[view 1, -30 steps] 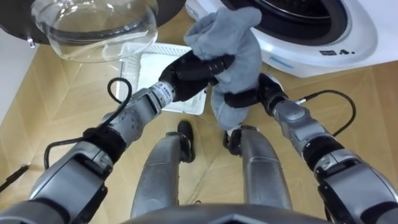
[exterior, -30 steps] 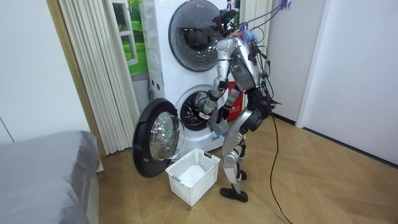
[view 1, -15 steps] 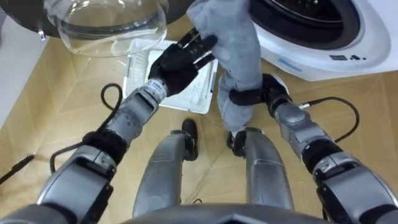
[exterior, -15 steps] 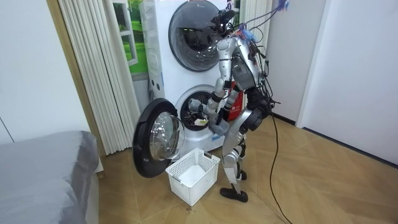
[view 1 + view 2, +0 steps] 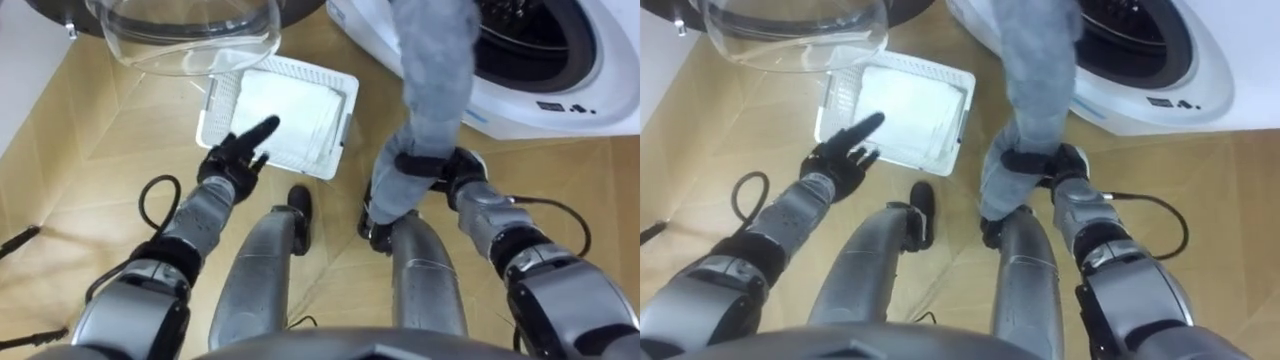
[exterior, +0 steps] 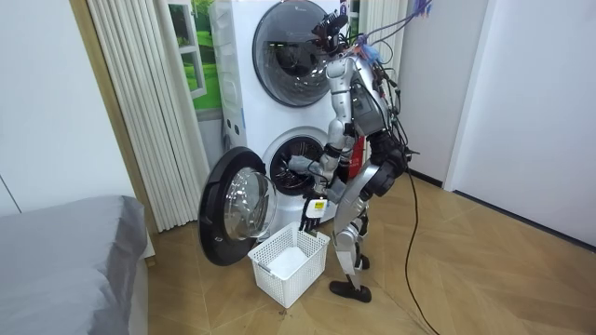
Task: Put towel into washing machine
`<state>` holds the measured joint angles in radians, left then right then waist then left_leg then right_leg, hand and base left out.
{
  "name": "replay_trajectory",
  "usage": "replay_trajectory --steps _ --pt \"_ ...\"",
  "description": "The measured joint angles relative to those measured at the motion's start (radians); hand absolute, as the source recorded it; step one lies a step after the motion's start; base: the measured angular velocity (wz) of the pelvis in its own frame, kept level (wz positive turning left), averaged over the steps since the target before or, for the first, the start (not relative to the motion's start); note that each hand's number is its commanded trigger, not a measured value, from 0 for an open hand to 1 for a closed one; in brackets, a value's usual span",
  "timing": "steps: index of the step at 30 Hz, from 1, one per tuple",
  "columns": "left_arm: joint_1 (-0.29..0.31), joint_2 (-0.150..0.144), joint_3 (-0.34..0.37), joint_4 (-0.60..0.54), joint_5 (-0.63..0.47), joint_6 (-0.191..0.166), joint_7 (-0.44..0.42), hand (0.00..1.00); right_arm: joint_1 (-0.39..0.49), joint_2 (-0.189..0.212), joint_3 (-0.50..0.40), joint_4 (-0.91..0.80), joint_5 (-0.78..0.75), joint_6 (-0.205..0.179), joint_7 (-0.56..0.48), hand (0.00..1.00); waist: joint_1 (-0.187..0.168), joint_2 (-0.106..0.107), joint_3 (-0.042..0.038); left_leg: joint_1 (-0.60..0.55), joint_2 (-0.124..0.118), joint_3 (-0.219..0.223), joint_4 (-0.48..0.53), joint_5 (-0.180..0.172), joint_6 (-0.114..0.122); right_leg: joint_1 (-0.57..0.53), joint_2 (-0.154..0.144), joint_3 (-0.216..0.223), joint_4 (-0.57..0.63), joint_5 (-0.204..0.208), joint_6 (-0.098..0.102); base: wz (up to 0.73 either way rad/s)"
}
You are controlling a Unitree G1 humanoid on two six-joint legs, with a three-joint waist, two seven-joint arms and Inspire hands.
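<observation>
A long grey towel (image 5: 435,80) runs from the top of my view, left of the dark drum opening (image 5: 530,30) of the white washing machine (image 5: 570,70), down to my right knee. Its upper end sticks out forward in the air. My right hand (image 5: 455,170) is shut on the towel's lower part, fingers curled round it. My left hand (image 5: 232,160) hangs apart from the towel, lower left, open and empty, its fingers straight and pointing at the basket. The room view has me standing upright, close before the lower machine (image 6: 279,163), its door (image 6: 233,219) swung open.
A white plastic basket (image 5: 300,68) stands on the wood floor just ahead of my feet, left of the drum. The open door's glass bowl (image 5: 190,30) hangs above it. In the room view's left are a curtain (image 6: 140,112) and a grey bed (image 6: 65,261).
My left hand let go of the towel, opened and dropped down to the left. The towel's upper part swung right, toward the drum opening while the right hand kept its hold.
</observation>
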<state>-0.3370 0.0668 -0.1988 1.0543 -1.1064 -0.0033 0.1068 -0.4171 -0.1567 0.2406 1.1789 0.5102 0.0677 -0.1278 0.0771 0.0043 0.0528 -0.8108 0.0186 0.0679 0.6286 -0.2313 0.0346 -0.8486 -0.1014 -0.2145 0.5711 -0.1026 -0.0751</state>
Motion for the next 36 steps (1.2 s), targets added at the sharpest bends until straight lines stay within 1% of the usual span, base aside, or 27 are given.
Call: replay_trajectory --steps 1,3,5,7,9,10,11,13,14,15,16,17,19,20,21,22,25,26,28,29,30,31,32,33,34,36 --pt "0.0 0.0 0.0 0.009 0.004 0.003 0.018 0.0 -0.005 -0.003 -0.008 0.008 0.047 0.011 0.001 1.0 -0.003 0.0 0.0003 -0.002 -0.002 -0.004 -0.001 0.002 0.0 0.0 -0.003 -0.005 0.001 0.0 0.0 0.08" --pt "-0.002 0.0 -0.002 0.015 0.005 0.008 0.043 0.0 -0.017 -0.011 -0.026 0.024 0.129 0.036 0.008 1.0 -0.008 -0.002 0.0016 -0.007 -0.014 -0.016 -0.003 0.007 -0.001 -0.002 -0.006 -0.01 0.002 -0.001 0.001 0.15" --pt "-0.002 0.001 -0.004 0.015 0.01 0.014 0.062 0.0 -0.032 -0.02 -0.049 0.027 0.18 0.059 0.012 1.0 -0.011 -0.009 0.0034 -0.014 -0.016 -0.017 -0.003 0.011 0.0 -0.01 -0.01 -0.011 0.007 -0.001 0.001 0.1" --pt "-0.008 0.0 -0.01 0.027 0.046 0.03 0.081 0.0 -0.074 -0.037 -0.067 0.069 0.244 0.066 0.035 1.0 -0.017 -0.015 0.0075 -0.017 -0.017 -0.015 -0.003 0.014 0.002 -0.015 -0.018 -0.012 0.016 -0.003 0.002 0.05" --pt "-0.007 0.001 -0.012 0.027 0.052 0.035 0.085 0.0 -0.087 -0.058 -0.067 0.076 0.28 0.067 0.041 1.0 -0.015 -0.02 0.0083 -0.017 -0.019 -0.015 -0.003 0.015 0.003 -0.015 -0.02 -0.012 0.018 -0.003 0.002 0.02" --pt "-0.007 0.003 -0.014 0.027 0.057 0.039 0.087 0.0 -0.093 -0.071 -0.067 0.076 0.303 0.07 0.047 1.0 -0.014 -0.026 0.0089 -0.016 -0.026 -0.016 -0.003 0.015 0.003 -0.015 -0.021 -0.011 0.021 -0.003 0.003 0.0" --pt "-0.006 0.004 -0.013 0.027 0.069 0.042 0.089 0.0 -0.095 -0.077 -0.067 0.075 0.31 0.074 0.053 1.0 -0.014 -0.031 0.0088 -0.015 -0.027 -0.016 -0.003 0.015 0.003 -0.016 -0.022 -0.01 0.021 -0.004 0.003 0.0" --pt "-0.006 0.008 -0.013 0.019 0.128 0.049 0.099 0.0 -0.102 -0.099 -0.067 0.074 0.35 0.097 0.077 1.0 -0.007 -0.056 0.0083 -0.019 -0.028 -0.016 -0.003 0.016 0.002 -0.022 -0.021 -0.008 0.025 -0.004 0.003 0.0" --pt "-0.006 0.01 -0.012 0.019 0.137 0.049 0.1 0.0 -0.105 -0.104 -0.067 0.076 0.361 0.103 0.083 1.0 -0.003 -0.063 0.0079 -0.02 -0.028 -0.016 -0.002 0.016 0.002 -0.023 -0.021 -0.008 0.025 -0.004 0.003 0.0" --pt "-0.005 0.015 -0.015 0.018 0.138 0.051 0.099 0.0 -0.116 -0.118 -0.066 0.094 0.392 0.11 0.1 1.0 0.001 -0.073 0.0082 -0.024 -0.027 -0.016 0.0 0.016 0.002 -0.025 -0.019 -0.008 0.024 -0.004 0.003 0.03" --pt "-0.005 0.022 -0.032 0.019 0.139 0.054 0.098 0.0 -0.126 -0.134 -0.066 0.112 0.414 0.115 0.109 1.0 0.005 -0.078 0.0078 -0.026 -0.028 -0.016 0.001 0.016 0.002 -0.026 -0.019 -0.01 0.023 -0.004 0.003 0.03" --pt "-0.005 0.027 -0.041 0.019 0.142 0.056 0.098 0.0 -0.129 -0.143 -0.066 0.112 0.426 0.12 0.109 1.0 0.008 -0.08 0.0078 -0.027 -0.029 -0.018 0.002 0.016 0.002 -0.026 -0.02 -0.01 0.023 -0.004 0.003 0.04" --pt "-0.003 0.044 -0.051 0.019 0.165 0.063 0.096 0.0 -0.157 -0.178 -0.067 0.11 0.446 0.141 0.11 1.0 0.007 -0.081 0.0081 -0.032 -0.031 -0.021 0.006 0.016 0.003 -0.029 -0.02 -0.011 0.026 -0.004 0.004 0.0" --pt "-0.002 0.048 -0.051 0.018 0.164 0.064 0.097 0.0 -0.164 -0.186 -0.067 0.107 0.46 0.144 0.11 1.0 0.005 -0.083 0.0086 -0.033 -0.031 -0.021 0.007 0.016 0.003 -0.03 -0.02 -0.011 0.028 -0.005 0.005 0.0" --pt "0.008 0.059 -0.053 0.005 0.161 0.064 0.097 0.0 -0.178 -0.199 -0.07 0.098 0.491 0.15 0.11 1.0 0.002 -0.089 0.0101 -0.034 -0.032 -0.019 0.011 0.016 0.004 -0.033 -0.021 -0.009 0.035 -0.006 0.007 0.0" --pt "0.021 0.074 -0.06 -0.005 0.159 0.063 0.097 0.0 -0.197 -0.206 -0.08 0.088 0.533 0.157 0.11 1.0 0.002 -0.099 0.01 -0.034 -0.032 -0.016 0.011 0.016 0.005 -0.035 -0.024 -0.006 0.037 -0.007 0.007 0.0" --pt "0.033 0.1 -0.083 -0.007 0.163 0.063 0.099 0.0 -0.255 -0.23 -0.089 0.075 0.647 0.171 0.11 1.0 -0.009 -0.116 0.0088 -0.032 -0.033 -0.016 0.014 0.016 0.005 -0.034 -0.029 -0.008 0.042 -0.008 0.007 0.03" --pt "0.035 0.102 -0.084 -0.007 0.165 0.063 0.099 0.0 -0.259 -0.233 -0.089 0.066 0.662 0.173 0.11 1.0 -0.01 -0.119 0.0093 -0.032 -0.034 -0.015 0.015 0.017 0.006 -0.034 -0.03 -0.008 0.043 -0.008 0.007 0.04" --pt "0.046 0.104 -0.094 -0.017 0.199 0.062 0.101 0.0 -0.27 -0.234 -0.089 0.04 0.709 0.177 0.109 1.0 -0.013 -0.13 0.0138 -0.032 -0.04 -0.015 0.02 0.017 0.008 -0.036 -0.036 -0.008 0.054 -0.011 0.01 0.05" --pt "0.05 0.105 -0.095 -0.022 0.207 0.061 0.101 0.0 -0.27 -0.234 -0.091 0.031 0.714 0.18 0.108 1.0 -0.014 -0.135 0.0137 -0.034 -0.041 -0.015 0.019 0.018 0.009 -0.039 -0.037 -0.007 0.057 -0.011 0.01 0.03" --pt "0.056 0.109 -0.094 -0.031 0.21 0.06 0.101 0.0 -0.271 -0.234 -0.098 0.013 0.729 0.192 0.108 1.0 -0.017 -0.147 0.0131 -0.039 -0.045 -0.016 0.02 0.019 0.011 -0.047 -0.039 -0.007 0.062 -0.013 0.01 0.04" --pt "0.059 0.113 -0.089 -0.044 0.217 0.059 0.105 0.0 -0.271 -0.234 -0.106 -0.001 0.747 0.199 0.108 0.97 -0.022 -0.155 0.0121 -0.043 -0.047 -0.016 0.024 0.019 0.012 -0.052 -0.043 -0.007 0.069 -0.015 0.011 0.06" --pt "0.068 0.114 -0.088 -0.044 0.217 0.058 0.106 0.0 -0.272 -0.234 -0.113 -0.005 0.75 0.201 0.107 0.57 -0.027 -0.157 0.011 -0.046 -0.047 -0.015 0.026 0.019 0.013 -0.053 -0.051 -0.009 0.071 -0.016 0.012 0.16" --pt "0.07 0.115 -0.084 -0.05 0.227 0.053 0.108 0.0 -0.283 -0.234 -0.128 -0.008 0.768 0.211 0.099 0.04 -0.039 -0.159 0.0112 -0.05 -0.048 -0.017 0.027 0.022 0.018 -0.056 -0.054 -0.011 0.077 -0.019 0.016 0.19" --pt "0.075 0.115 -0.081 -0.055 0.235 0.045 0.111 0.0 -0.295 -0.234 -0.139 -0.011 0.803 0.217 0.083 0.0 -0.049 -0.162 0.0121 -0.054 -0.052 -0.013 0.027 0.025 0.023 -0.062 -0.057 -0.006 0.084 -0.021 0.019 0.16" --pt "0.086 0.112 -0.078 -0.073 0.237 0.039 0.128 0.0 -0.309 -0.234 -0.147 -0.026 0.856 0.221 0.053 0.0 -0.049 -0.166 0.0114 -0.052 -0.054 -0.009 0.029 0.024 0.027 -0.064 -0.06 0.0 0.087 -0.021 0.022 0.0"
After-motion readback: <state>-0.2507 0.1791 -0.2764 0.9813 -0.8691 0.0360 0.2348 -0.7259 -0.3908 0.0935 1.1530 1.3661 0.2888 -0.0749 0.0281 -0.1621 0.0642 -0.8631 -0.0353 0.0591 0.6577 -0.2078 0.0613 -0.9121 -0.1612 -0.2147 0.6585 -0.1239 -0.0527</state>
